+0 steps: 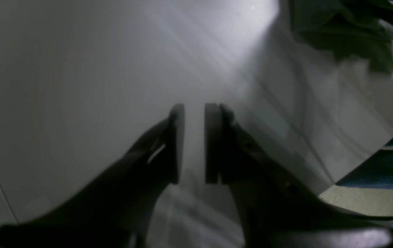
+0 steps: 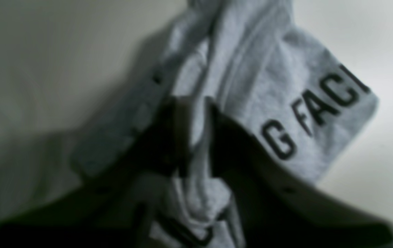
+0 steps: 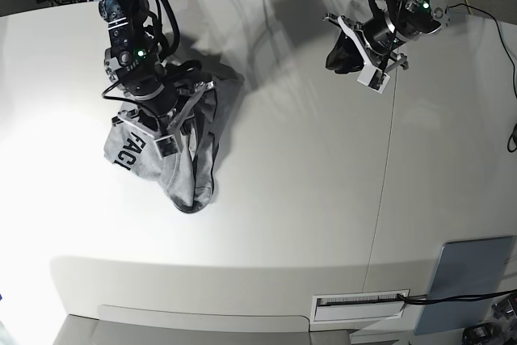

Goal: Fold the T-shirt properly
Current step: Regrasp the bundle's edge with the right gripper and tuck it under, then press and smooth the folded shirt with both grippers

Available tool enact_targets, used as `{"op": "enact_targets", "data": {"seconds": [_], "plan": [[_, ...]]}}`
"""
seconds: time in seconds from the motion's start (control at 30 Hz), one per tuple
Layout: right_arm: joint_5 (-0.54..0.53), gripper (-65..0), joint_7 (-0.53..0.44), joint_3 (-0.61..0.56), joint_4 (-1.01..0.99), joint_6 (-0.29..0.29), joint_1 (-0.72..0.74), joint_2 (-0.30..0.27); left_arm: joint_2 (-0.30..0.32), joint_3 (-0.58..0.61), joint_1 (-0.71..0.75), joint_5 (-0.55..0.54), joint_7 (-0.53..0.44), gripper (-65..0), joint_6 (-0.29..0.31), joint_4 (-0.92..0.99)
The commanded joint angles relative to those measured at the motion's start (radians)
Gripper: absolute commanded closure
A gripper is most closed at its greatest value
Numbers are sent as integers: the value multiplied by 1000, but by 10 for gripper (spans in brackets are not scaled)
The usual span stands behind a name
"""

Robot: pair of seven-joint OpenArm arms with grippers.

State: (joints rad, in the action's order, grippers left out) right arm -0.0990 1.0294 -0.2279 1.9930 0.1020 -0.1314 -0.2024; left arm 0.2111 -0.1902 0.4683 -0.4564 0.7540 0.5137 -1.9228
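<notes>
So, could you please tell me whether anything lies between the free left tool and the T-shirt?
Nothing visible does. The left tool hangs over bare table, its jaws slightly apart and empty. The T-shirt is bunched up across the table, with the right tool slightly open above it.

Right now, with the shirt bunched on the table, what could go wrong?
1. The right tool holds nothing; the T-shirt lies in a crumpled clump, so folding it as it is may leave wrinkles or folded-under layers.
2. The left tool is nearly shut and holds nothing, far across the table; with no grip on it, the shirt can't be spread flat yet.
</notes>
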Motion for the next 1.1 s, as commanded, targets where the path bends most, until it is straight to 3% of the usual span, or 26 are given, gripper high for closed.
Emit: {"op": "enact_targets", "data": {"seconds": [0.0, 0.07, 0.17, 0.27, 0.3, 0.43, 0.47, 0.67, 0.9, 1.07], "plan": [[6, -201, -32, 8, 35, -1, 2, -10, 5, -2, 0, -14, -22, -92, 4, -15], [6, -248, -28, 16, 75, -1, -27, -12, 5, -2, 0, -15, -22, -92, 4, -15], [6, -249, 67, 21, 186, 20, -66, -24, 5, -2, 0, -15, -22, -92, 4, -15], [7, -243, 60, 21, 314, 63, -134, -78, 5, -2, 0, -15, -22, -92, 4, -15], [15, -225, 53, 23, 345, 54, -163, -92, 6, -2, 0, -15, -22, -92, 4, -15], [92, -20, 62, 57, 363, -44, -271, -97, 5, -2, 0, -15, -22, -92, 5, -15], [105, 0, 62, 74, 363, -47, -288, -97, 5, -2, 0, -15, -22, -92, 5, -15], [106, 0, 45, 148, 320, -35, -320, -97, 5, -2, 0, -16, -22, -92, 8, -15], [91, 0, -89, 144, 119, -12, -304, -97, 5, -2, 0, -16, -22, -92, 8, -15], [78, 0, -98, 142, 26, 41, -246, -89, 5, -2, 0, -16, -22, -92, 8, -15]]}}
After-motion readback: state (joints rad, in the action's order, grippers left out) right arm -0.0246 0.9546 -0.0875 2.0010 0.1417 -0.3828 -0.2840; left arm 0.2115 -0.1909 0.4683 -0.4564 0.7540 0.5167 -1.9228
